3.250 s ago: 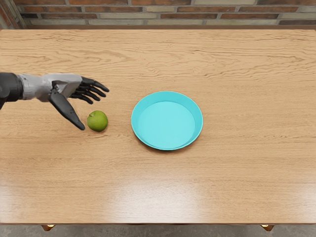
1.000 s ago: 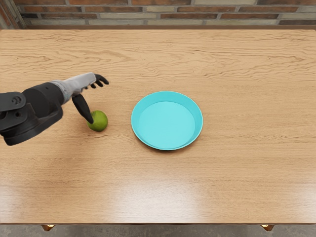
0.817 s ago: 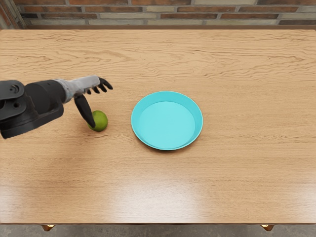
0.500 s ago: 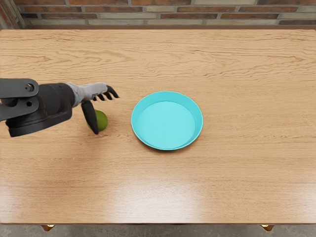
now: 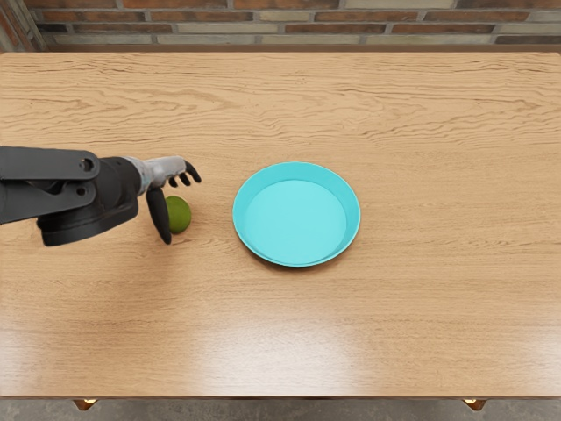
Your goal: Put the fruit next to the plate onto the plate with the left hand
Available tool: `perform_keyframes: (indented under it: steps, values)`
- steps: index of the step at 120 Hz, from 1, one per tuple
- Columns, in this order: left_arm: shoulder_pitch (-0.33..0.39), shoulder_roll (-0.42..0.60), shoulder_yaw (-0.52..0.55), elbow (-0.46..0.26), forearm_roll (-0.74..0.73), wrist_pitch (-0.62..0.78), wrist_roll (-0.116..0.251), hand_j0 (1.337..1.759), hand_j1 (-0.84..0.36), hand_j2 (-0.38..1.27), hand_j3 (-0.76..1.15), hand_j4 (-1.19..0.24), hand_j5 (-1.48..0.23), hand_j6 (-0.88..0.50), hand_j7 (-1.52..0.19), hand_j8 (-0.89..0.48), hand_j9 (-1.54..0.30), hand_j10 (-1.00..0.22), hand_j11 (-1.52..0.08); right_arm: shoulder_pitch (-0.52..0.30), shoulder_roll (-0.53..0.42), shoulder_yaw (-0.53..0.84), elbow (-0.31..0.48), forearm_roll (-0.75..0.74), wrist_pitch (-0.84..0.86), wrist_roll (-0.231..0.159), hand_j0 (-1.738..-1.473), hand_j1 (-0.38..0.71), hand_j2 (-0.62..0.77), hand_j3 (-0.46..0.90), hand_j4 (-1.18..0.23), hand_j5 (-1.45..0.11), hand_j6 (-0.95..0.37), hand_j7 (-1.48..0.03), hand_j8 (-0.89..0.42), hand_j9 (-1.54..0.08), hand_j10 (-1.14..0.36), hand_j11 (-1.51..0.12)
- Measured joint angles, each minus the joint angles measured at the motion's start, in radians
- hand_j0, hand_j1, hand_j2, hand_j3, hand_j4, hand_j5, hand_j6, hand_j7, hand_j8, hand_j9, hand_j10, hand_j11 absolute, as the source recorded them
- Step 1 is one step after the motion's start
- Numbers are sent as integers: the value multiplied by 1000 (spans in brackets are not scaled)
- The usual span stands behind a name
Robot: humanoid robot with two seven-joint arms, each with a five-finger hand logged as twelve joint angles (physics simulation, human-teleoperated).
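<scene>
The left hand (image 5: 166, 184) had begun flat, with its fingers (image 5: 186, 174) stretched out long to the right and its thumb (image 5: 159, 219) pointing down just left of the green apple (image 5: 181, 214), clear of it. Since then the dark forearm (image 5: 79, 197) came much farther into the picture, first slanting up from the lower left and then levelling out. The hand turned and moved in over the apple, so the fingers showed short and loosely bent just beyond it. The thumb swung across the apple's left side and hid that edge.
</scene>
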Motion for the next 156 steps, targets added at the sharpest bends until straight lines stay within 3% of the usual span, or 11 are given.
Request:
perform_keyframes:
  steps: [45,129,156]
  values:
    - [18,-51,19,91,-19,0,0,1658,40,53,0,-261,-337,-261,-337,-261,-337,-260,-336,0,0,0,0,0,0,0,-1658,-305,-7,0,-37,-47,-37,-47,-37,-47,-37,-47]
    - [29,-89,43,127,-77,0,0,1658,-226,132,0,-504,-628,-506,-628,-428,-640,-497,-640,0,0,0,0,0,0,0,-1658,-305,-7,0,-37,-47,-37,-47,-37,-47,-37,-47]
    - [47,-119,42,145,-60,3,1,1648,-233,166,0,-602,-670,-484,-722,-433,-760,-549,-758,0,0,0,0,0,0,0,-1658,-305,-7,0,-37,-47,-37,-47,-37,-47,-37,-47]
